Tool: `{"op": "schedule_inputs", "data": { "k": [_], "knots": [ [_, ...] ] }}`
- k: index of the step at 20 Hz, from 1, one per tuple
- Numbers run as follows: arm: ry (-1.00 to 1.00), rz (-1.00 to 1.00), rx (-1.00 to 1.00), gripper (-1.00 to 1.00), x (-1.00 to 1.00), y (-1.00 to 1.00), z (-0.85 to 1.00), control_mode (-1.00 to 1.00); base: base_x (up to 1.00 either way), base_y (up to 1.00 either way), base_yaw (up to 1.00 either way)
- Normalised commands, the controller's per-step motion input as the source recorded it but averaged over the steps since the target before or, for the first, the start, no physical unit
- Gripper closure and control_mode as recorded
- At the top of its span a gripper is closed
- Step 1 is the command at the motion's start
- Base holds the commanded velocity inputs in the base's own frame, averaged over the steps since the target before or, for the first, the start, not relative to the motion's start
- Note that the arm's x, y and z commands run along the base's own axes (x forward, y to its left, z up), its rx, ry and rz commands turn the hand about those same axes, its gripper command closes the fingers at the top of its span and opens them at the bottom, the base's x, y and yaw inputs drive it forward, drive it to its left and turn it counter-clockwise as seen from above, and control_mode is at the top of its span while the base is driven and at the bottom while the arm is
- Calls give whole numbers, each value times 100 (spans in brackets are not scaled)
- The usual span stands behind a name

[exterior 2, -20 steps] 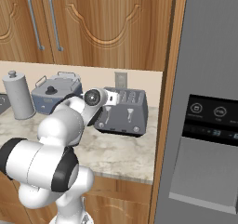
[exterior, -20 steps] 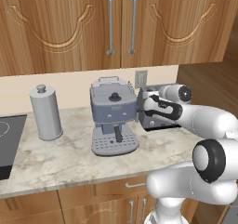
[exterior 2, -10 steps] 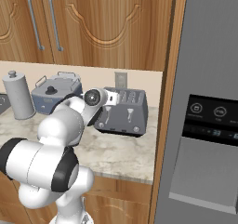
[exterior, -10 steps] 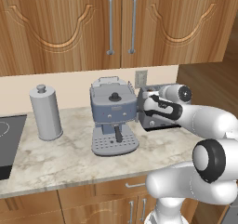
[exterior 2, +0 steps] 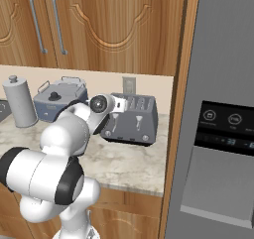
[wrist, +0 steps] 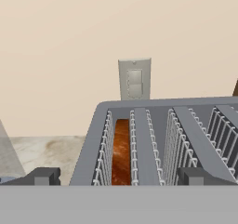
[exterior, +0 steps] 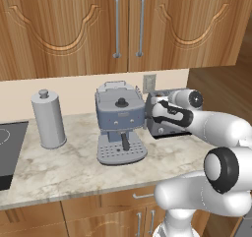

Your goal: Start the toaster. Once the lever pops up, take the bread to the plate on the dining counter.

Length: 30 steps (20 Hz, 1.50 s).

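Nothing moved since earlier frames; I hold gripper (wrist: 118, 176) at toaster (exterior 2: 134, 119), fingers fully apart, empty. Bread (wrist: 122, 151) at 6 o'clock, in slot; lever unpressed, I judge.

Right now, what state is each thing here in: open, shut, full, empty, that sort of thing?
Toaster: upright on the counter, bread in one slot, the other slots empty.
Bread: sunk down inside its slot.
Gripper: open, holding nothing, at the toaster's end.
Coffee machine: upright beside the toaster, nothing under its spout.
Cupboard doors: shut.
Paper towel roll: upright, on its holder.
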Motion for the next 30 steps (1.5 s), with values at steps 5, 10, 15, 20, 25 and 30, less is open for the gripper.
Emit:
{"op": "schedule_inputs", "data": {
  "k": [5,10,15,20,25,30],
  "knots": [
    [0,0,0,-100,0,0,0,-100,0,0,0],
    [0,0,0,-100,0,0,0,-100,0,0,0],
    [0,0,0,-100,0,0,0,-100,0,0,0],
    [0,0,0,-100,0,0,0,-100,0,0,0],
    [0,0,0,-100,0,0,0,-100,0,0,0],
    [0,0,0,-100,0,0,0,-100,0,0,0]
  ]
}}
